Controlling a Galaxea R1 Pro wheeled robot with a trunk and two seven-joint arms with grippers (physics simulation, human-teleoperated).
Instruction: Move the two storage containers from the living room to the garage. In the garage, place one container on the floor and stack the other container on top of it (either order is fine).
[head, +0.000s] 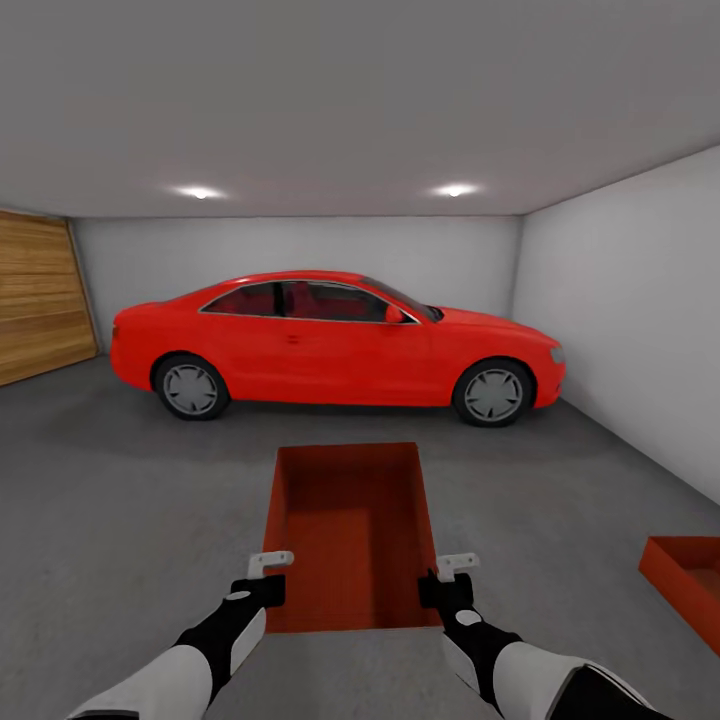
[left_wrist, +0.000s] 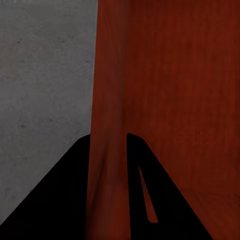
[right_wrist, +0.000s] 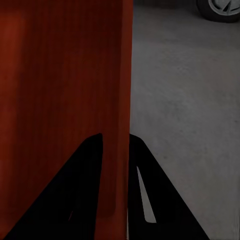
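We are in the garage (head: 600, 290), a bare room with plain white walls, a pale ceiling and two round ceiling lights (head: 200, 192). The floor (head: 120, 500) is dark grey, mottled concrete. A wooden plank door (head: 40, 310) fills the left wall. A red coupe car (head: 330, 345) is parked across the far side, its nose toward the right wall.

Straight ahead of us is one storage container (head: 350, 530), an orange-red rectangular open-top bin held between our two arms, its long side running away from us toward the car. Its inside looks empty. We cannot tell whether its base touches the concrete.

Our left gripper (head: 268, 572) is clamped on the bin's left wall near the nearer corner; in the left wrist view its two dark fingers (left_wrist: 60, 200) sit on either side of that wall. Our right gripper (head: 455, 572) is clamped the same way on the right wall, with one finger inside and one outside.

The second storage container (head: 695, 580) sits on the concrete well to our right, partly cut off by the picture's edge. What we see of its inside is empty.
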